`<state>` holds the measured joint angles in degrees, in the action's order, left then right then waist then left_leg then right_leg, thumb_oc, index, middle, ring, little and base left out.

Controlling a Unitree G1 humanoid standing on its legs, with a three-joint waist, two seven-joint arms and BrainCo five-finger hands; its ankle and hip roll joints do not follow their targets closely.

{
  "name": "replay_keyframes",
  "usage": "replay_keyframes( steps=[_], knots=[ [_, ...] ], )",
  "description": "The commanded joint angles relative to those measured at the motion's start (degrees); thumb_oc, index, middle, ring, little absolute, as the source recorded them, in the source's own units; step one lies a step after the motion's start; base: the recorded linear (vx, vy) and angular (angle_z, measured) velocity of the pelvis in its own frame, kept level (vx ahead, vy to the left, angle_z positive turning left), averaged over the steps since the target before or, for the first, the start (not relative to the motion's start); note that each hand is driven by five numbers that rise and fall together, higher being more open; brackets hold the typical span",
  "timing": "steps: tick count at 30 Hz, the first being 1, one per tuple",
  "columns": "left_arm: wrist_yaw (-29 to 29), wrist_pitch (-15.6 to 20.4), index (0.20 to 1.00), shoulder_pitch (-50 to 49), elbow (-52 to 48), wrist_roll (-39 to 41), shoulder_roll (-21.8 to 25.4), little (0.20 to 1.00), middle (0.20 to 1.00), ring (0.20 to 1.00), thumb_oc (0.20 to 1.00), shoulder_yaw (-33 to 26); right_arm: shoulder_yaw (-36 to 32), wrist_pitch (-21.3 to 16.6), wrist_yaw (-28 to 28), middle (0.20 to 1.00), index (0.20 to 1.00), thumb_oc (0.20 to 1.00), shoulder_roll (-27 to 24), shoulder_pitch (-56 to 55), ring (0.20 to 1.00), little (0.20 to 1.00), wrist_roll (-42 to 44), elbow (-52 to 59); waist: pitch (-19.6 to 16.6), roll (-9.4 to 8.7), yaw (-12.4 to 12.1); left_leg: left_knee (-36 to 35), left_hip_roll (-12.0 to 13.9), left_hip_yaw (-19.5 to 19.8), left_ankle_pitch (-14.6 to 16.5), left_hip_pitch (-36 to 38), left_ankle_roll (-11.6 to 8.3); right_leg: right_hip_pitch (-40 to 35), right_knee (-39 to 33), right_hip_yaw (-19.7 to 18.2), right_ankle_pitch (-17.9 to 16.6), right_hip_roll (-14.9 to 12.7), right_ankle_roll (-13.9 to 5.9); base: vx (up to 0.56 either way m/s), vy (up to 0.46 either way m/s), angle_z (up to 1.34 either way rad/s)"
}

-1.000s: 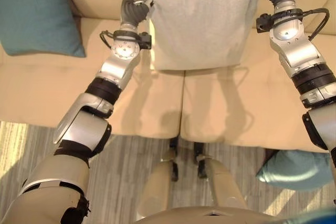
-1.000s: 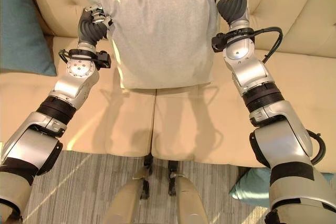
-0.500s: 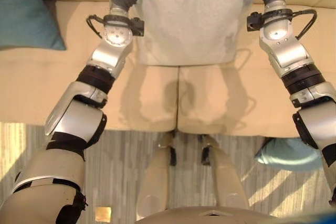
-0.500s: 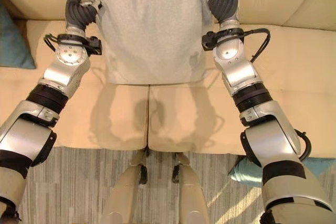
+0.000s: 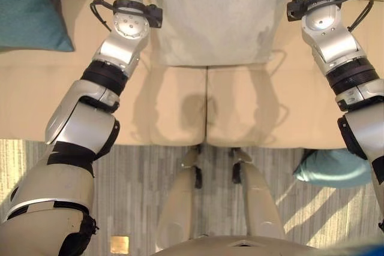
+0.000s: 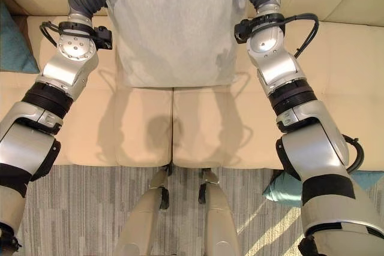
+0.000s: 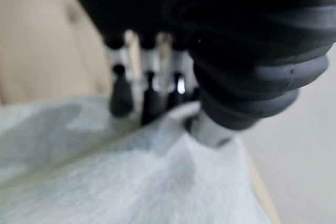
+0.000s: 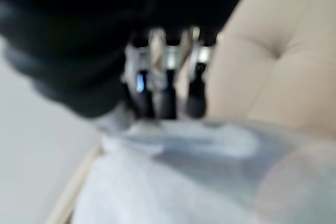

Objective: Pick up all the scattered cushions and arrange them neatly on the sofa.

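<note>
Grey cushion [image 6: 174, 22] between both gripping hands

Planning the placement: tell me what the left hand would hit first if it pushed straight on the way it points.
Probably the sofa backrest: the left hand grips the grey cushion, fingers aimed at the beige upholstery; the gap is unclear.

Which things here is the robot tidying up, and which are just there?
Part of the job:
grey cushion, pinched at its top corners by the left hand and right hand
teal cushion on the sofa
teal cushion on the floor
sofa, where they go

Just there:
striped rug
</note>
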<state>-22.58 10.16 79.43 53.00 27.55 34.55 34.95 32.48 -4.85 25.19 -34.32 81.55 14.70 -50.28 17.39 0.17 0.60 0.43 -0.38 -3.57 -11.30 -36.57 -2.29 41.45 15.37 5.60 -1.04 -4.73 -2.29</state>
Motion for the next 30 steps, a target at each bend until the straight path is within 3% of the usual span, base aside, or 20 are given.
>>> replay_keyframes(
  steps=[1, 9, 16, 18, 19, 21, 22, 23, 26, 30],
  knots=[
    [0.3, 2.6, 1.000, 7.9, 1.6, -1.9, -0.9, 1.000, 1.000, 1.000, 1.000, 0.1, 2.4, -1.7, -0.3, 1.000, 1.000, 1.000, 0.9, 6.1, 1.000, 1.000, 2.2, -1.1, -4.1, -2.15, 0.7, 5.5, -1.2, -2.1, 8.9, 1.6, -1.27, -10.9, -16.5, -0.5, -7.9, -4.7, -8.43, -0.01, -0.017, 0.06],
    [1.1, 1.2, 1.000, 8.5, 3.9, -1.9, 4.3, 1.000, 1.000, 1.000, 1.000, 0.7, 3.3, 0.7, -0.4, 1.000, 1.000, 1.000, -5.1, 7.0, 1.000, 1.000, 4.2, -5.2, -4.9, -2.19, 0.6, 5.6, -1.0, -2.0, 9.2, 3.0, -1.56, -12.4, -16.9, -0.1, -7.9, -4.6, -8.59, 0.00, -0.005, 0.03],
    [1.6, 1.8, 1.000, 1.7, -1.2, -2.2, 11.1, 1.000, 1.000, 1.000, 1.000, -3.6, -0.2, 0.4, -0.7, 1.000, 1.000, 1.000, -13.9, 0.0, 1.000, 1.000, 3.2, -1.3, -6.2, -2.20, 0.7, 4.9, -1.0, -2.1, 9.7, 6.1, -1.60, -15.2, -17.3, 0.3, -7.4, -4.4, -8.47, 0.01, -0.004, 0.00],
    [1.8, 3.5, 1.000, -7.2, -11.7, -2.2, 14.5, 1.000, 1.000, 1.000, 1.000, -9.1, -5.6, -0.2, -1.2, 1.000, 1.000, 1.000, -17.6, -8.9, 1.000, 1.000, 1.5, 6.2, -6.7, -2.08, 0.4, 4.5, -1.0, -2.1, 10.2, 8.3, -1.49, -17.3, -17.3, 0.7, -6.6, -4.5, -8.30, 0.05, -0.039, 0.01],
    [1.7, 3.3, 1.000, -7.9, -12.2, -2.4, 14.5, 1.000, 1.000, 1.000, 1.000, -9.4, -6.0, 0.0, -1.1, 1.000, 1.000, 1.000, -17.5, -9.7, 1.000, 1.000, 1.3, 6.7, -6.9, -2.10, 0.5, 4.4, -1.0, -2.1, 10.2, 8.5, -1.50, -17.4, -17.3, 0.7, -6.6, -4.5, -8.30, 0.07, -0.046, 0.06],
    [2.5, 4.7, 1.000, -22.7, -22.8, -2.2, 15.0, 1.000, 1.000, 1.000, 1.000, -19.3, -16.3, -1.6, -1.3, 1.000, 1.000, 1.000, -18.6, -23.5, 1.000, 1.000, -1.1, 15.2, -7.8, -2.07, 0.2, 3.9, -1.0, -2.2, 10.9, 11.6, -1.36, -20.5, -17.3, 1.3, -5.5, -4.5, -8.04, 0.07, -0.036, 0.06],
    [2.5, 4.6, 1.000, -23.2, -23.2, -2.3, 15.0, 1.000, 1.000, 1.000, 1.000, -19.5, -16.6, -1.4, -1.3, 1.000, 1.000, 1.000, -18.6, -24.1, 1.000, 1.000, -1.2, 15.6, -8.0, -2.14, 0.3, 3.8, -1.1, -2.2, 10.5, 11.5, -1.32, -20.4, -17.4, 1.3, -5.7, -4.6, -8.03, 0.10, -0.041, 0.06],
    [3.4, 5.0, 1.000, -34.2, -30.4, -3.7, 13.7, 1.000, 1.000, 1.000, 1.000, -26.2, -24.2, -2.3, -2.6, 1.000, 1.000, 1.000, -17.1, -34.9, 1.000, 1.000, -3.0, 21.6, -8.9, -2.13, 0.2, 2.9, -1.0, -2.1, 10.8, 14.1, -1.24, -22.6, -17.5, 1.6, -4.8, -4.5, -7.81, 0.11, -0.063, 0.07],
    [5.9, 4.6, 1.000, -49.7, -37.6, -8.2, 10.8, 1.000, 1.000, 1.000, 1.000, -34.0, -32.8, -3.8, -5.8, 1.000, 1.000, 1.000, -13.3, -49.1, 1.000, 1.000, -5.6, 29.3, -10.2, -2.11, -0.1, 1.5, -0.4, -1.9, 11.0, 18.2, -1.22, -26.2, -17.6, 2.3, -3.6, -4.6, -7.66, 0.13, -0.071, 0.05],
    [9.4, 3.2, 1.000, -66.8, -42.3, -11.4, 1.9, 1.000, 1.000, 1.000, 1.000, -40.1, -38.9, -4.4, -10.5, 1.000, 1.000, 1.000, -6.3, -64.2, 1.000, 1.000, -10.1, 36.0, -11.6, -1.85, -0.4, 0.4, 0.1, -1.5, 11.2, 22.7, -1.15, -30.4, -17.7, 2.9, -2.4, -4.3, -7.19, 0.07, -0.068, 0.08]
  ],
)
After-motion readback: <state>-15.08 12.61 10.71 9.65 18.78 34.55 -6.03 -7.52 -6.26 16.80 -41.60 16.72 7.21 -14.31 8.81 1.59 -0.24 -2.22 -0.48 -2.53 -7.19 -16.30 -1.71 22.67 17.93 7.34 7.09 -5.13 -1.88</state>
